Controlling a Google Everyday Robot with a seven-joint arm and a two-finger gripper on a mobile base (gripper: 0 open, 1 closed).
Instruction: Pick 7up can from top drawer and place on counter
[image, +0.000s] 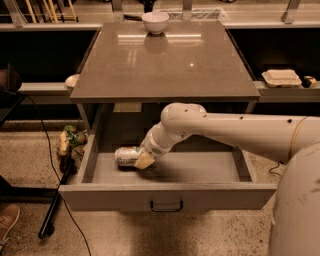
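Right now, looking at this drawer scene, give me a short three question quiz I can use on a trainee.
1. True or false: the 7up can stands upright on the counter.
2. What sits at the counter's far edge? A) white bowl B) green bottle C) folded towel
3. Where is the gripper?
Key: 1 false, it lies on its side in the top drawer. 2 A. 3 inside the open top drawer, at one end of the can.
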